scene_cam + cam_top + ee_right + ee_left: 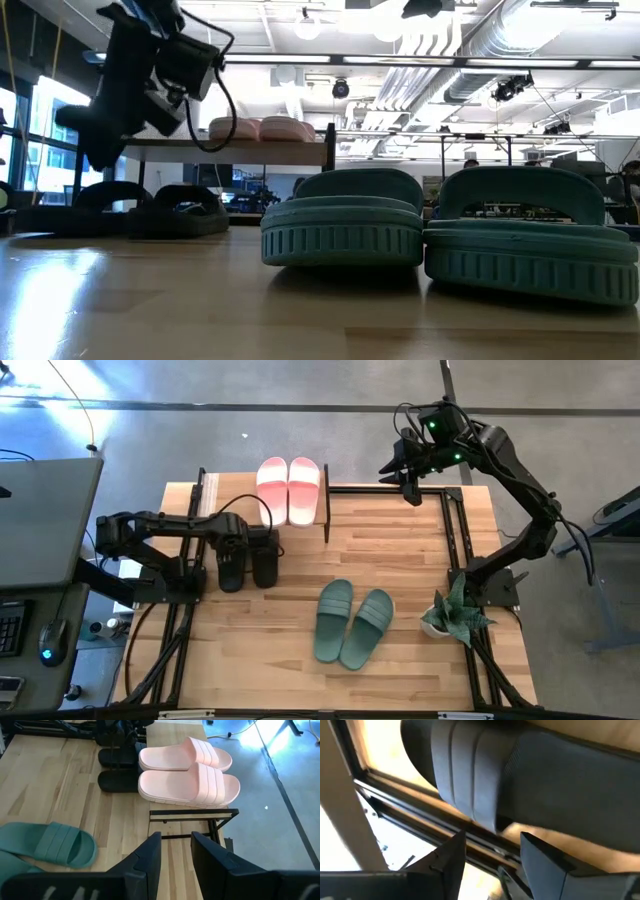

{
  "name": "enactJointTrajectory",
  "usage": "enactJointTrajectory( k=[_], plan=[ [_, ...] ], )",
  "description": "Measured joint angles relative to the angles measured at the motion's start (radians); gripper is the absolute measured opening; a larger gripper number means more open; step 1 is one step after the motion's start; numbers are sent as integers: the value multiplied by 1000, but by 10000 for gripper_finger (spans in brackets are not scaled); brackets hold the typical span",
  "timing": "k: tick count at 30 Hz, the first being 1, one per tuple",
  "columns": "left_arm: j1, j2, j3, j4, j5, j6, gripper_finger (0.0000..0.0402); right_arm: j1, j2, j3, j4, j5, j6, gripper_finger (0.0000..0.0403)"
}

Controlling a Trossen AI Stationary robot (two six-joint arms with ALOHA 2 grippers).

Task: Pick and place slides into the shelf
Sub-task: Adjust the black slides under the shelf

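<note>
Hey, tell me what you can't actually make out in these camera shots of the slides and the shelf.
- Black slides: in the high view the left tool and arm cover their toe ends, so contact cannot be judged.
- Left wrist view: a black slide fills the frame, cut off by its edges.
- Shelf: the low view hides its lower level behind the left arm and black slides.
- Green slides: cut off by the right wrist view's edge.

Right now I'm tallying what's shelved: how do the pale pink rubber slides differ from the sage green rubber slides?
The pale pink rubber slides sit on the shelf's wooden top board; the sage green rubber slides lie on the tabletop. Pink pair lies parallel, touching; green pair is angled. Both are wide-strap, open-toe.
</note>
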Motion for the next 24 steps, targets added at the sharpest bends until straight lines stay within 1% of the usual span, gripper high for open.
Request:
enactJointTrajectory(
  k=[6,10,13,16,19,24],
  plan=[
    [0,0,107,-94,114,-64,184,0,0,0,0,0,-6,96],
    [-1,0,199,-165,168,-129,179,0,0,0,-2,0,-13,96],
    [-24,0,283,-194,211,-187,170,0,0,0,-12,0,-21,96],
    [-75,-4,383,-196,246,-226,159,0,0,0,-26,0,-30,96],
    [-152,-6,488,-181,279,-283,145,0,0,0,-40,0,-36,96],
    [-299,-6,624,-143,287,-441,119,0,0,0,-46,-5,-45,96]
  ],
)
